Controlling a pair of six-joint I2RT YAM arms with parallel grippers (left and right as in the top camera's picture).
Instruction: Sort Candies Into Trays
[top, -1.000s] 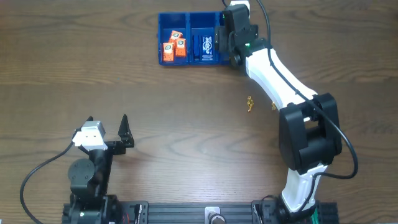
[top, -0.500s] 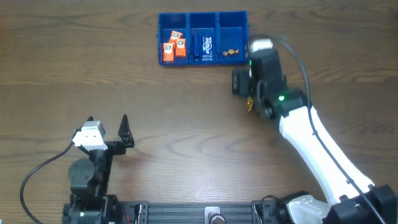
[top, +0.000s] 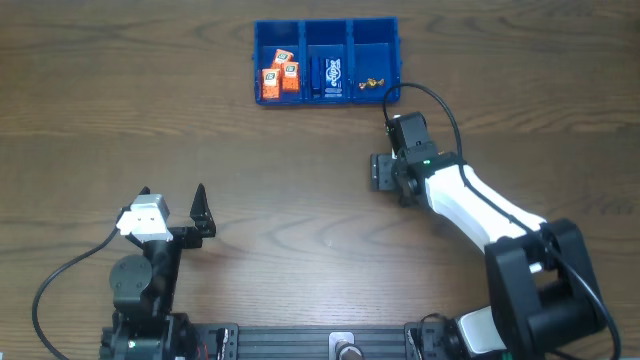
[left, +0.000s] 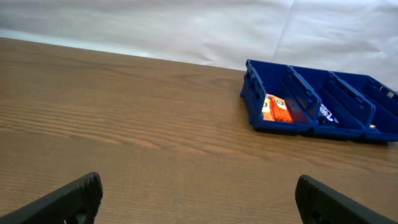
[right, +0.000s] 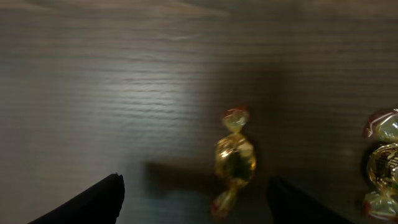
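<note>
Two fingers of the right gripper (right: 194, 200) spread wide, empty, over a gold candy (right: 234, 158)

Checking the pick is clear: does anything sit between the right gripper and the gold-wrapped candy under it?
Nothing visible. The gold-wrapped twist candy lies on the bare brown wooden table, framed by the open right gripper; a second gold-wrapped candy lies apart, beside it.

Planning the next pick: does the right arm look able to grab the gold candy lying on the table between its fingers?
Probably yes: the right gripper hangs open just above the gold candy, and nothing covers it.
</note>
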